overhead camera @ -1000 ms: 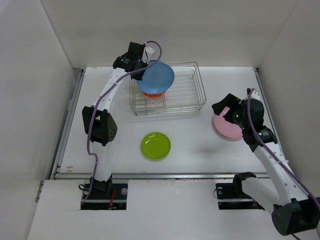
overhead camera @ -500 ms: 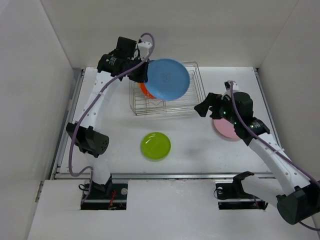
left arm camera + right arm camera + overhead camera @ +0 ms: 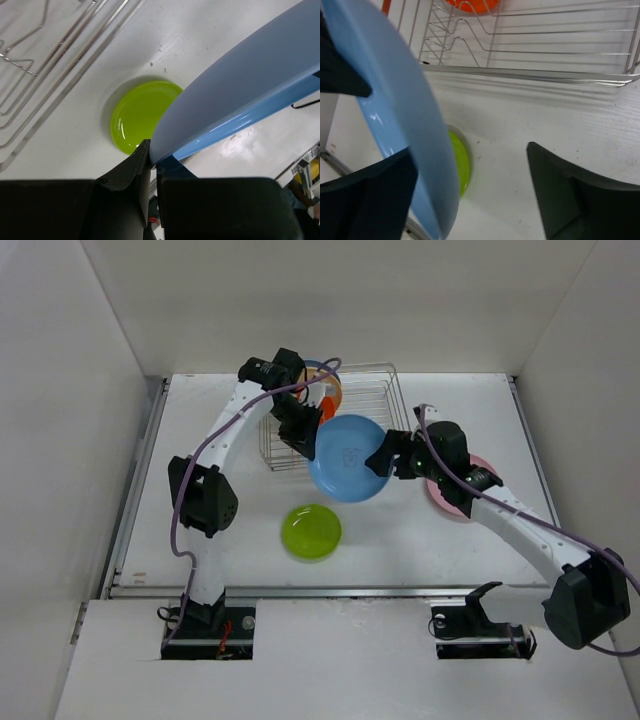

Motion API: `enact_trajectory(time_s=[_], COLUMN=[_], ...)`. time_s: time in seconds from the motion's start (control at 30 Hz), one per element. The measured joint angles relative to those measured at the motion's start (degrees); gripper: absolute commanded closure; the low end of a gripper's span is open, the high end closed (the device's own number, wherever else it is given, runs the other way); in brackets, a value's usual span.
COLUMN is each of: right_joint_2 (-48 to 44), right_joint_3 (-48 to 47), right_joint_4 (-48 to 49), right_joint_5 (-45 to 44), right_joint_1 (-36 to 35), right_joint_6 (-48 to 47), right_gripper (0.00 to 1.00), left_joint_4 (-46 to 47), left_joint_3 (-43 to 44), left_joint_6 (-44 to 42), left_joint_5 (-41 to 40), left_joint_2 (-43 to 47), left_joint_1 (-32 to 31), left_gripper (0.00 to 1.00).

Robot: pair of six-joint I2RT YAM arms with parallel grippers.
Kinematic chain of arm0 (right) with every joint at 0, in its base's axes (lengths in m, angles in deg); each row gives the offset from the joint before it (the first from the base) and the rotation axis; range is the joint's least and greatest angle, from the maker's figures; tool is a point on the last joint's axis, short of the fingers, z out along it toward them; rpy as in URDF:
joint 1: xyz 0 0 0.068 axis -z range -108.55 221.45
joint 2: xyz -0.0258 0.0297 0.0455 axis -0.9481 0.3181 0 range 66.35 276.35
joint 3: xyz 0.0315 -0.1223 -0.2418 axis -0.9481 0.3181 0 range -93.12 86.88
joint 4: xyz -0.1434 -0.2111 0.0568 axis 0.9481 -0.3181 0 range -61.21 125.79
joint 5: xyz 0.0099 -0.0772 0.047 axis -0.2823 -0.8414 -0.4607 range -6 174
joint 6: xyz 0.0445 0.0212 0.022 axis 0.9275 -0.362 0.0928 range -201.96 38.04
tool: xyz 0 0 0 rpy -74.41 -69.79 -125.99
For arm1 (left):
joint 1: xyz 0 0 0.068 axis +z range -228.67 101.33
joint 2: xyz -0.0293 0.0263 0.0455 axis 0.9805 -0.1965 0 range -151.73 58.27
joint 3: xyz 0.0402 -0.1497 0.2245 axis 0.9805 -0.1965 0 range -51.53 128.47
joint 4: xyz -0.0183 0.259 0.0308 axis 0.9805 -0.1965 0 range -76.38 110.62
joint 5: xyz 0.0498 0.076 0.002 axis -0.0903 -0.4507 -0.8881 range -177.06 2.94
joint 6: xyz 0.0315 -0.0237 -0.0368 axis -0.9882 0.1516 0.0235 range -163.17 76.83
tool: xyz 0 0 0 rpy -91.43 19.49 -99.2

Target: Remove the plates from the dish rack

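- The left gripper (image 3: 151, 150) is closed on the rim of the blue plate (image 3: 348, 457); in the left wrist view the two fingers pinch the edge firmly.
- One second ago this plate was above the left part of the dish rack (image 3: 385, 405). Now it is out of the rack and hangs tilted over the table (image 3: 230, 520), just in front of the rack and above the green plate (image 3: 312, 531).
- The right gripper (image 3: 383, 456) has also moved. It was over the pink plate (image 3: 447, 505) at the right side, and now it is at the right edge of the blue plate.
- Its jaws stand wide open and it holds nothing. In the right wrist view the rim of the blue plate lies between the two fingers, close to one of them. Whether it already touches that finger cannot be told.
- The green and pink plates lie flat on the table, well apart from each other, so two plates seem already unloaded.
- The orange-red plate (image 3: 327, 400) stands in the rack, at its left end.
- This probably means a handover: the right gripper could close on the blue plate and then the left one could let go. It could also be that the left arm puts the plate down alone.
- The risk is that the left gripper opens before the right one holds well; the smooth, tilted plate could then slip onto the green plate.
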Motion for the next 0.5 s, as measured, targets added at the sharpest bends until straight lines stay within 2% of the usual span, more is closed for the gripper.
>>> enact_trajectory(time_s=[0.07, 0.1, 0.2, 0.23, 0.3, 0.33, 0.37, 0.4, 0.43, 0.5], right_joint_2=[1.3, 1.4, 1.2, 1.0, 0.5, 0.4, 0.4, 0.4, 0.3, -0.5], right_joint_3=[0.0, 0.0, 0.0, 0.0, 0.0, 0.0, 0.0, 0.0, 0.0, 0.0], right_joint_4=[0.0, 0.0, 2.2, 2.5, 3.5, 3.8, 3.8, 3.7, 3.7, 2.8], right_joint_5=[-1.4, -1.6, -0.8, 0.2, 1.6, 1.7, 1.5, 1.0, 0.2, -2.1], right_joint_1=[-0.4, -0.4, -0.5, -0.6, -0.8, -1.1, -1.1, -1.0, -1.0, -1.0], right_joint_6=[0.8, 1.2, 2.1, 2.4, 3.0, 3.3, 3.8, 4.5, 5.1, 6.8], right_gripper=[0.30, 0.52, 0.85, 0.99, 1.00, 1.00, 1.00, 1.00, 1.00, 1.00], left_joint_4=[-0.7, -0.9, -1.0, -0.5, -0.3, -0.5, -0.5, -0.7, -0.7, -0.5], left_joint_3=[0.0, -0.1, -0.8, -0.9, -1.0, -1.0, -1.0, -1.0, -1.0, -1.0], left_joint_6=[-0.7, -1.0, -1.6, -2.1, -2.3, -2.6, -2.7, -2.6, -2.6, -1.9], left_joint_5=[0.9, 1.0, 1.2, -0.1, 0.2, 0.3, 0.5, 0.6, 0.5, 0.0], left_joint_2=[0.2, 0.3, 0.6, 0.6, 0.6, 0.6, 0.7, 0.9, 1.1, 1.7], left_joint_1=[-0.6, -0.8, -1.0, -0.9, -0.2, 0.0, 0.0, -0.2, -0.4, -0.7], left_gripper=[1.00, 1.00, 1.00, 0.96, 0.79, 0.55, 0.43, 0.08, 0.00, 0.00])
